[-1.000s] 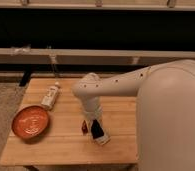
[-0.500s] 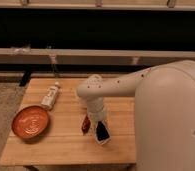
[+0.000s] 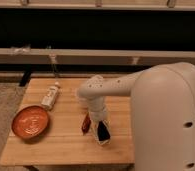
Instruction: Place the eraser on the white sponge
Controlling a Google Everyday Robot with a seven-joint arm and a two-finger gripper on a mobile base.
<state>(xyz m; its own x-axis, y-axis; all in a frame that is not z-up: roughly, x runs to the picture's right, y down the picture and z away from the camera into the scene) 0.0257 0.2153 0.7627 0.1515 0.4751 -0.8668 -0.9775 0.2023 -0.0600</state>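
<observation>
**Mia:** What just changed?

**Ben:** The big white arm slid a little toward 3 o'clock; its tool [image 3: 99, 124] came along and now sits low over the wooden tabletop [image 3: 61, 147], near the front edge. The small flat black eraser [image 3: 102, 132] moved with it; a moment ago it was more beside the small white sponge block [image 3: 105, 141], and now it looks to be right over it.

**Mia:** Is the tool holding the eraser?

**Ben:** I cannot tell; the tool and the eraser are right together, but I cannot see if the tool is wide or narrow; so I cannot say if the eraser has been let go.

**Mia:** So is the job nearly done?

**Ben:** I think so; the eraser is at the sponge, with white showing at its 6 o'clock side; what may be left is to let go, if it has not yet, and lift away.

**Mia:** What are the things like?

**Ben:** The eraser is a dark, thin slab with straight sides; the sponge is pale with soft round corners, and I guess it is squishy, so the eraser may tip on it. A long dark red thing [image 3: 85, 124] lies just at 9 o'clock of the eraser. Farther out at 9 o'clock is a round, shiny orange-red plate [image 3: 30, 121]; at 10 o'clock a white bottle with a label [image 3: 51, 96] lies on its side. The tabletop is light wood planks, smooth and flat.
</observation>
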